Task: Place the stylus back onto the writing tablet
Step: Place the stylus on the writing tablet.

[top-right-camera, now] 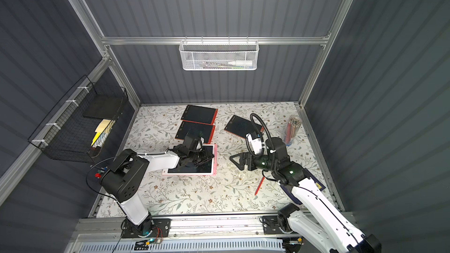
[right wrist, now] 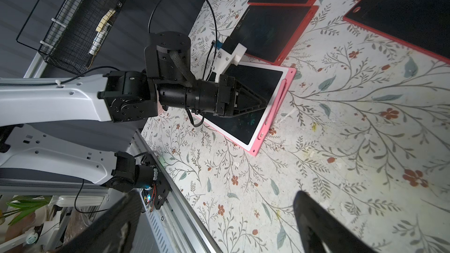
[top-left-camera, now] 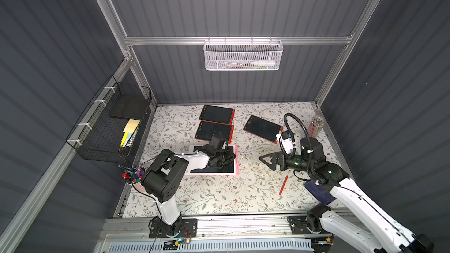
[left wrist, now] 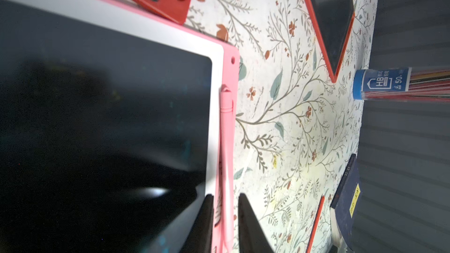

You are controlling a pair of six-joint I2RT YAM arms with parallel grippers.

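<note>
**Stylus at the tablet's edge, not clearly seated**
Your pink stylus [left wrist: 226,142] lies along the side rail of the pink tablet [left wrist: 97,93]. One end runs between the narrowly parted fingers of the left claw [left wrist: 226,195]; you cannot tell if they pinch it. Likely left: press home, let go. Your right claw [right wrist: 218,193] hangs wide apart and empty over the counter [right wrist: 341,142].

Floral table [top-left-camera: 219,195] holds four tablets [top-left-camera: 216,114], red stylus [top-left-camera: 283,185]
</note>
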